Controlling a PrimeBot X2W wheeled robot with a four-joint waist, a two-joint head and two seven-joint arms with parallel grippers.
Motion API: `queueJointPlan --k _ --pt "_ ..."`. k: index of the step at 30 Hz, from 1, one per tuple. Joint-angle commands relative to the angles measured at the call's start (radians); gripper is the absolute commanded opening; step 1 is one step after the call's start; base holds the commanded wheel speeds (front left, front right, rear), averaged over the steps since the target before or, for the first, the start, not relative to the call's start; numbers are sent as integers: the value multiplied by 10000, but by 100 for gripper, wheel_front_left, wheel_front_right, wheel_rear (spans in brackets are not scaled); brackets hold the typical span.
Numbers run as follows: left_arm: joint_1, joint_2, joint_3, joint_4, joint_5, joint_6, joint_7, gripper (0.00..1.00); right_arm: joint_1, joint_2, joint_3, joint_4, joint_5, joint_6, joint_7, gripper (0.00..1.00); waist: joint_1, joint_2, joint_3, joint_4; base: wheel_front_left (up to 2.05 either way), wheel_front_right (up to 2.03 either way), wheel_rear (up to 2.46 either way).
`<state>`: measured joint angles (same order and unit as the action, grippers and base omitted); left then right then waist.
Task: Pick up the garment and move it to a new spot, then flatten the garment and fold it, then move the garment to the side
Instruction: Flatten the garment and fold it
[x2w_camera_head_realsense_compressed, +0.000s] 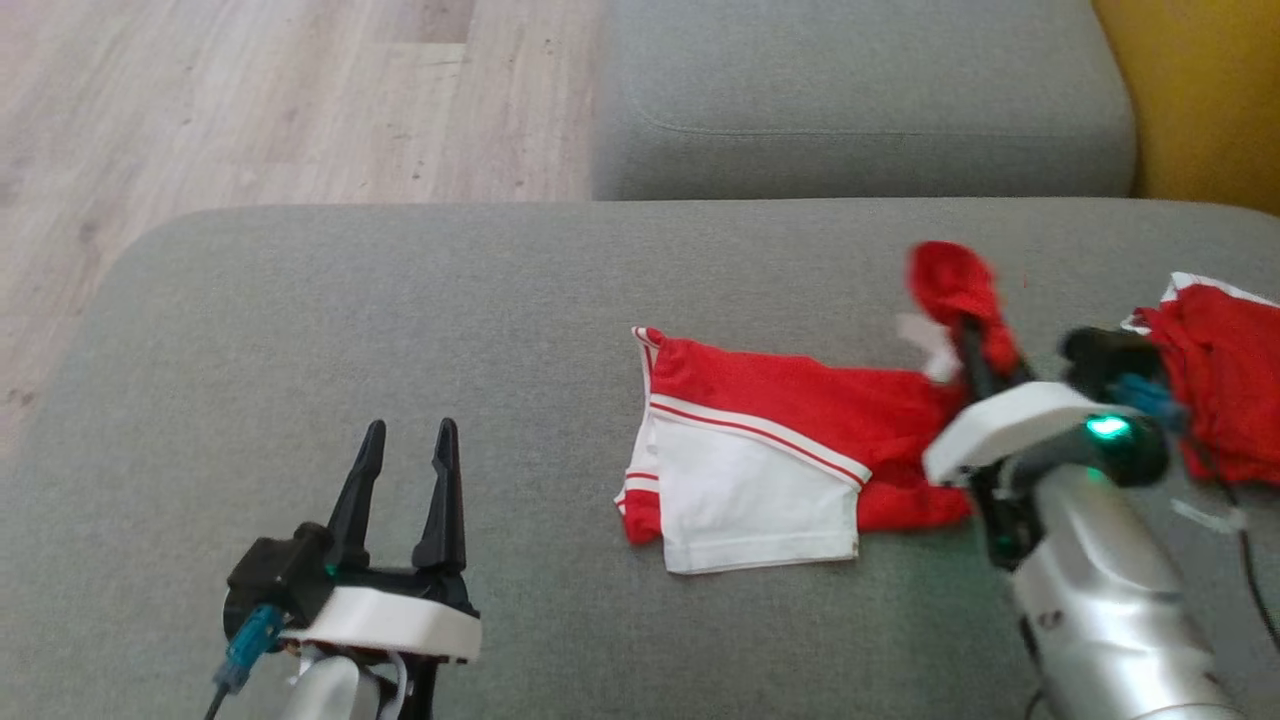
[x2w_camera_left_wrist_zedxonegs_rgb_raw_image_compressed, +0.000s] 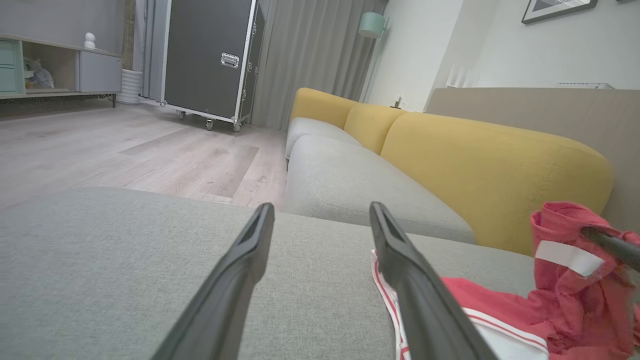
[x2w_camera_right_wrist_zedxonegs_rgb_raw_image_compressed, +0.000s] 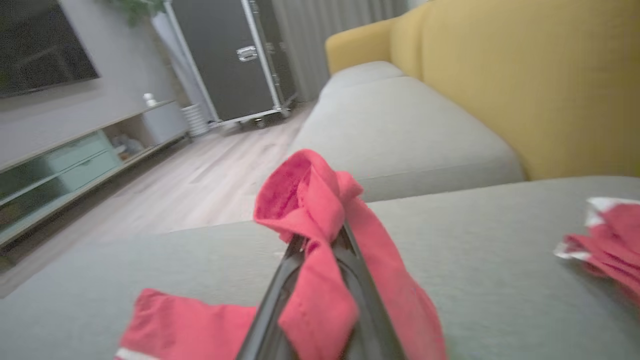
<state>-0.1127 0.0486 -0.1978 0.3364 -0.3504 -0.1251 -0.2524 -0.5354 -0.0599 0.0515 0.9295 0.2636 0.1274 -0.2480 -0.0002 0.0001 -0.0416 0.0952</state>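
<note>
Right hand (x2w_camera_right_wrist_zedxonegs_rgb_raw_image_compressed: 320, 242) clamped, bunched red-white garment (x2w_camera_head_realsense_compressed: 780, 400)

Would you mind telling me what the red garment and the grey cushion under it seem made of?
Garment: probably thin, matte jersey or mesh; it bunches and droops limply around the right end effector. Cushion: apparently woven upholstery, matte, with fine grainy weave.

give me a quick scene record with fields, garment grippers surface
surface: grey fabric sofa cushion
garment: red and white fabric garment, mostly lying on the cushion, one red end lifted
right gripper: shut on the lifted red end
left gripper: open, holding nothing, apart from the garment
other: second red and white cloth heap at the right edge
</note>
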Motion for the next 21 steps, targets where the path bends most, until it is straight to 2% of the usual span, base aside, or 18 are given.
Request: queueJointPlan --k 1,5,10,21 --pt "-327 71 242 -327 110 -55 -93 100 -343 94 805 -479 394 33 -135 0 2 -1 -9 130 0 0 0" --pt "-473 78 147 -288 110 -55 -93 100 -220 95 2385 -816 1543 33 -135 0 2 -1 37 454 0 0 0" --pt "-606 72 19 -212 101 -55 -93 100 -100 96 3549 -750 2356 33 -136 0 2 -1 126 866 0 0 0" --pt "-800 50 -144 -176 49 -55 -93 100 -102 96 4472 -343 3079 33 -136 0 2 -1 515 1486 0 0 0"
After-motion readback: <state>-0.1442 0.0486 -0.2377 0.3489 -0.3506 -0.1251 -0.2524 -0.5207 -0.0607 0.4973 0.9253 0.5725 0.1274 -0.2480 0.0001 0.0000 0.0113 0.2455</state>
